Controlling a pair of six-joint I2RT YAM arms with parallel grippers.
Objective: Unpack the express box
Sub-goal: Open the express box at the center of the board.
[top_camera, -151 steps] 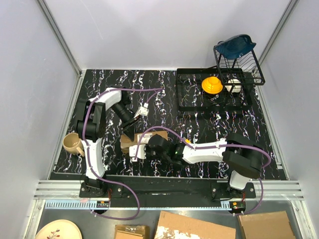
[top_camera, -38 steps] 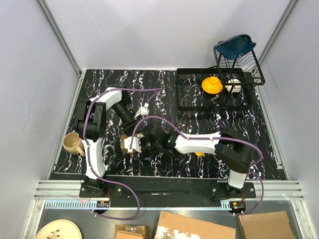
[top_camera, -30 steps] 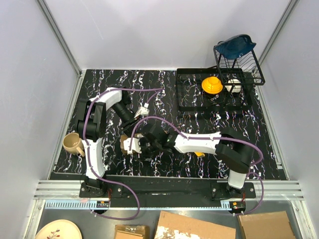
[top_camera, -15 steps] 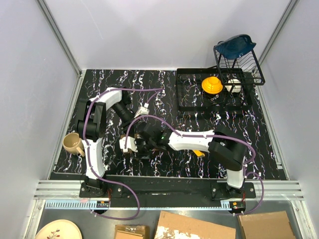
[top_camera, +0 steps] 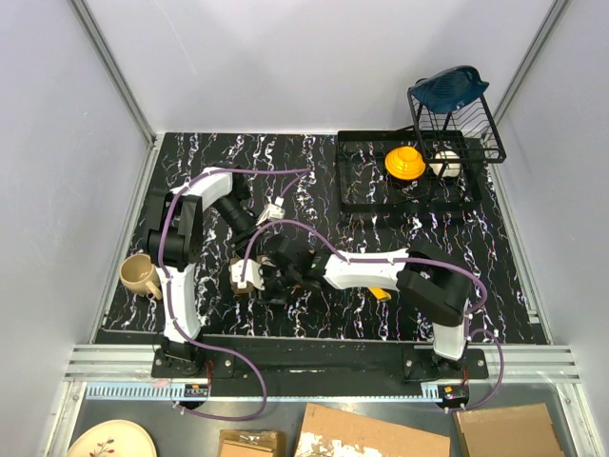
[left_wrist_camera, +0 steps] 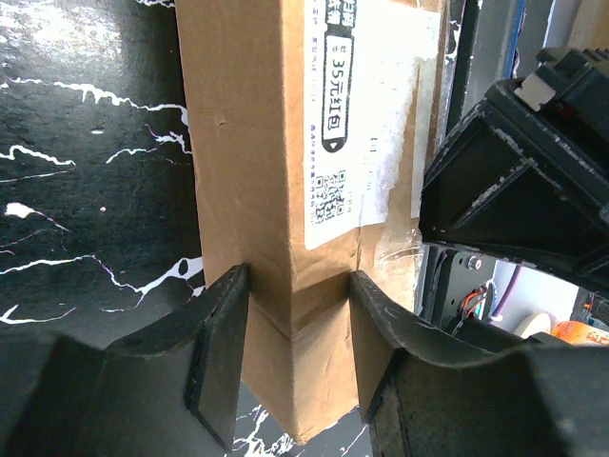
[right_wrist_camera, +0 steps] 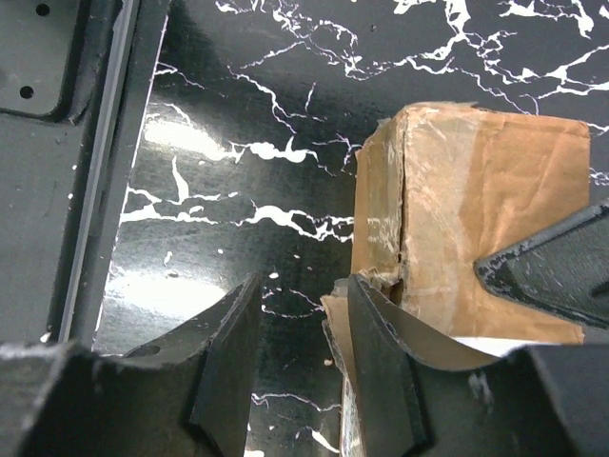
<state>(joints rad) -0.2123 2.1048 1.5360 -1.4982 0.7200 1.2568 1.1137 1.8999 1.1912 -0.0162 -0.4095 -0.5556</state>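
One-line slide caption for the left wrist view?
Left gripper clamped on one end of the express box, its white label facing the camera, over the black marbled table.

The small oblong brown cardboard express box point(left_wrist_camera: 243, 143) carried a white paper shipping label point(left_wrist_camera: 371, 124). On it, a black rounded bar point(left_wrist_camera: 341, 95) read "35元红包" in white, turned sideways, with a small QR code point(left_wrist_camera: 329, 205) further along. Other print was illegible.
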